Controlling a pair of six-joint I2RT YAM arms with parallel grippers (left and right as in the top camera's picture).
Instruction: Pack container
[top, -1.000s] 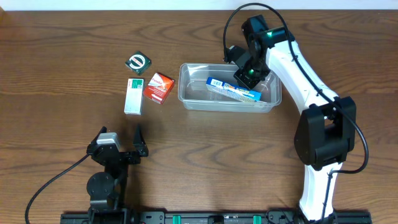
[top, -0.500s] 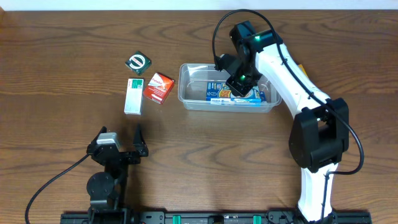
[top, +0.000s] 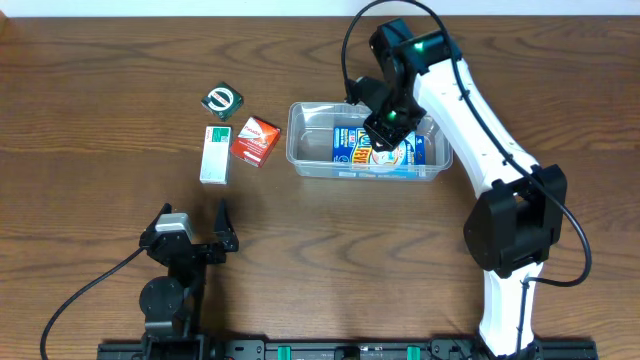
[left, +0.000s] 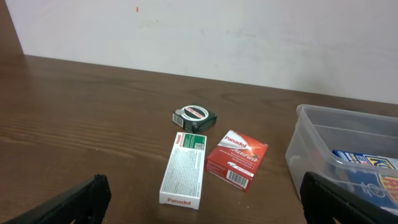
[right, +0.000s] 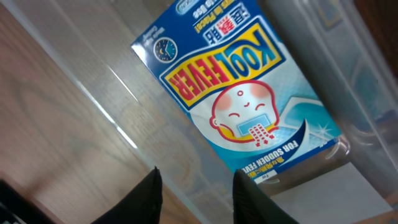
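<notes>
Container (top: 306, 142): is set on the desk (top: 100, 60), right of centre, under the right arm; its place is unchanged.
Blue box (top: 347, 146): is now laid flat inside the container, printed face up; a second ago it was seen narrow and slanted there.
Right pincer (top: 385, 132): is held above the blue box with fingers (right: 152, 194) spread and nothing gripped; it has been shifted slightly left since a second ago.
Left pincer (top: 193, 214): is kept spread and empty near the front of the desk, unmoved.
Red box (top: 256, 141), white-and-green box (top: 214, 154), dark green box (top: 222, 100): are left grouped on the desk, left of the container, unchanged.
</notes>
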